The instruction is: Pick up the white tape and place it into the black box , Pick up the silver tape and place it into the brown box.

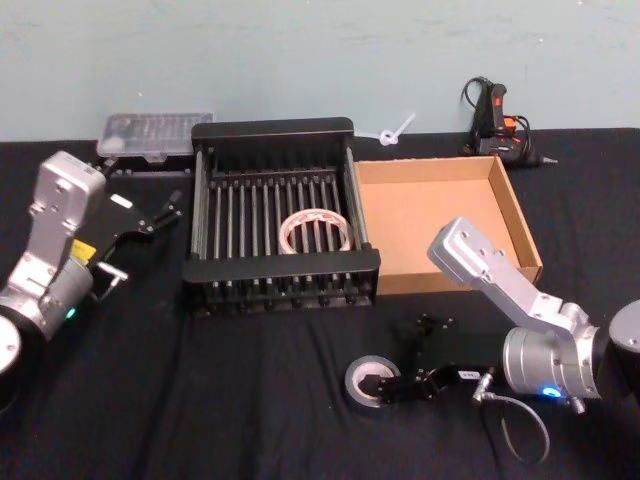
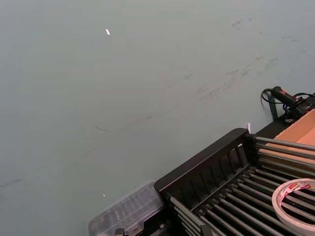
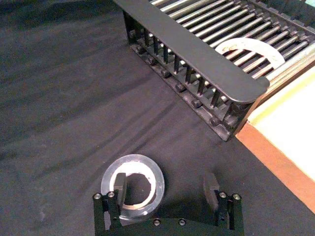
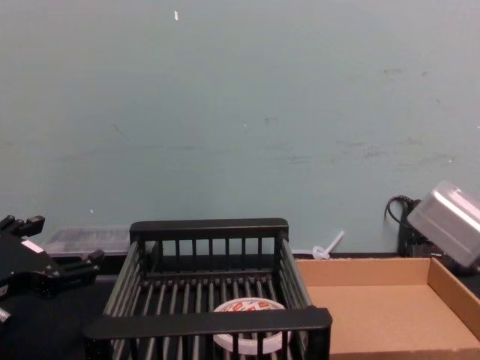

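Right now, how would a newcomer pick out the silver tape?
Start at the black box in the middle of the black cloth. In front of it, the right gripper is open around one side of the silver tape: a dark grey roll, not the white tape inside the box.

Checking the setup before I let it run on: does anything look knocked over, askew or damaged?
Nothing stands out. The white tape lies flat in the black box, the brown box sits square beside it, and the silver tape lies flat on the cloth, with the open right gripper straddling its edge. The left gripper waits open at the crate's left.
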